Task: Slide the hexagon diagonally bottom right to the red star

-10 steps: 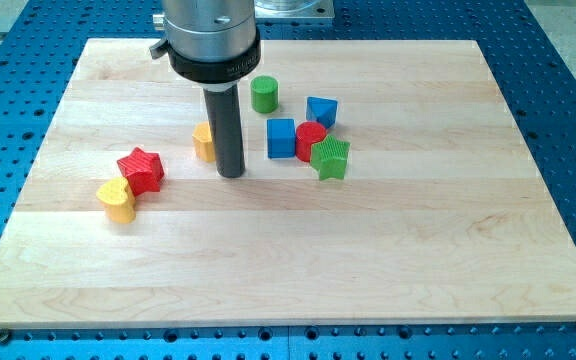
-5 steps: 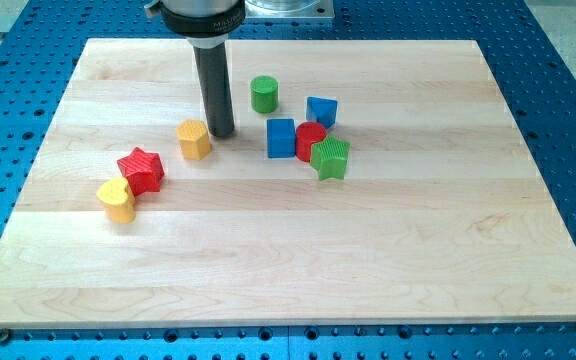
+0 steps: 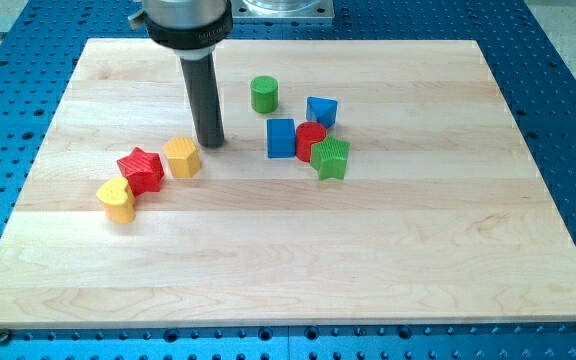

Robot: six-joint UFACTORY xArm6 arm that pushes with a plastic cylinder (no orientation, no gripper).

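Observation:
The yellow-orange hexagon [image 3: 182,157] lies on the wooden board, just right of the red star [image 3: 141,170] and close to it or touching it. My tip [image 3: 209,143] stands just up and to the right of the hexagon, a small gap away. A yellow heart-shaped block [image 3: 116,199] touches the star at its lower left.
A cluster sits right of my tip: a green cylinder [image 3: 263,94], a blue cube [image 3: 281,138], a blue block [image 3: 321,111], a red cylinder [image 3: 310,139] and a green block [image 3: 330,158]. The wooden board [image 3: 368,250] lies on a blue perforated table.
The hexagon slid down and left, from beside my tip to next to the red star. My tip moved up and left, then down and left behind it.

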